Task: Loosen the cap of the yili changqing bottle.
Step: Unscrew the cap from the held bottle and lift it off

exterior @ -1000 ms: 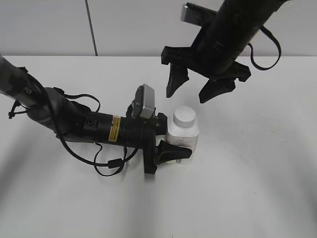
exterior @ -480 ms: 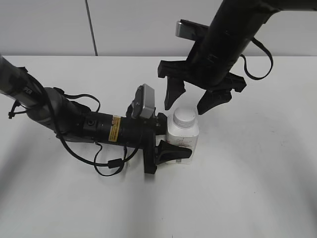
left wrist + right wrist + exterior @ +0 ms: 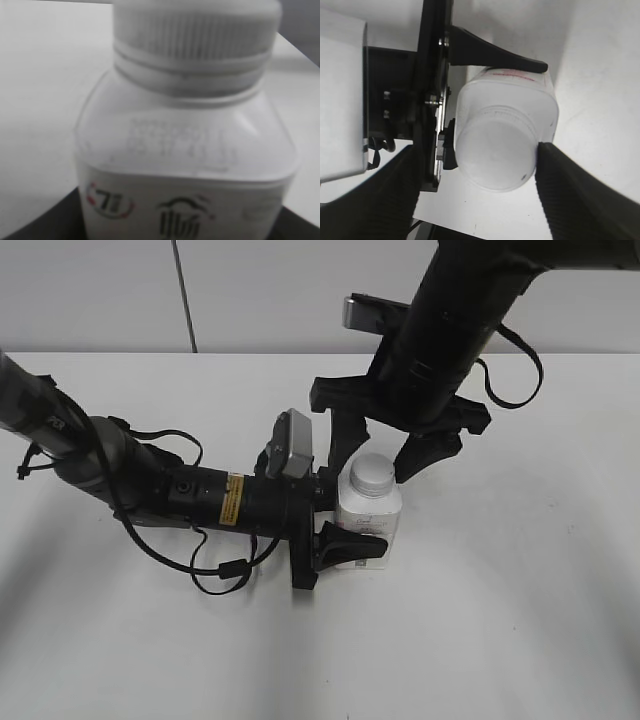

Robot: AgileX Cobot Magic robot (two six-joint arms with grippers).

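Note:
The yili changqing bottle [image 3: 366, 523] stands upright on the white table, with its white cap [image 3: 372, 474] on. My left gripper [image 3: 347, 530] lies low along the table and is shut on the bottle's body from the left. The left wrist view is filled by the bottle [image 3: 185, 165] and the ribbed cap [image 3: 195, 35]. My right gripper [image 3: 382, 452] hangs open just above the cap, one finger on each side. From the right wrist view, the cap [image 3: 495, 150] sits between the open fingers [image 3: 482, 195], close to the right one, and the bottle [image 3: 520, 87] shows below it.
The left arm [image 3: 150, 485] stretches across the table from the left, with loose black cable [image 3: 225, 570] looped beside it. A grey wall runs behind the table [image 3: 520, 620].
My right gripper has come down and a little to the left, from well above the bottle until its open fingers flank the cap. The left gripper and bottle have not moved.

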